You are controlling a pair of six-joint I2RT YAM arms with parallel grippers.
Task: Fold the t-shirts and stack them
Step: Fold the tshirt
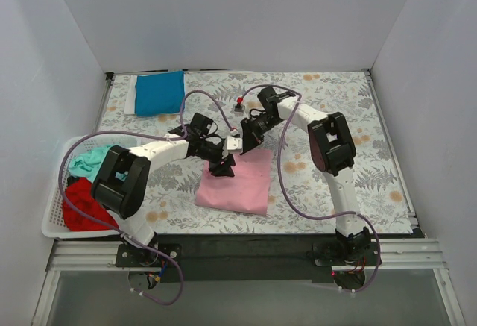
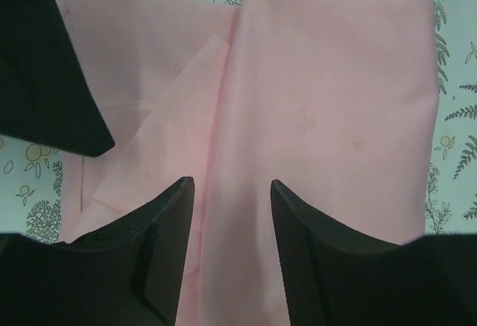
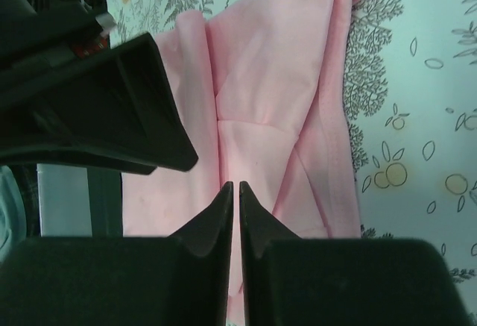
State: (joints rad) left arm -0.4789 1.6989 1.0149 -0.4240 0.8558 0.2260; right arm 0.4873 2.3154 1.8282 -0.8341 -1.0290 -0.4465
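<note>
While over the pink shirt [image 1: 240,186] by the bench's [image 1: 350,102] near edge, your left hand [image 2: 231,186] apart, your right hand [image 3: 235,186] together.

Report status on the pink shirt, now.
Left gripper open over pink shirt. Right gripper shut at its far edge, grip unclear. Shirt partly folded. Grippers close together; nothing else on it.

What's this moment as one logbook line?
pink t-shirt: partly folded | left gripper: open above it | right gripper: shut | blue t-shirt: folded, far-left corner
</note>
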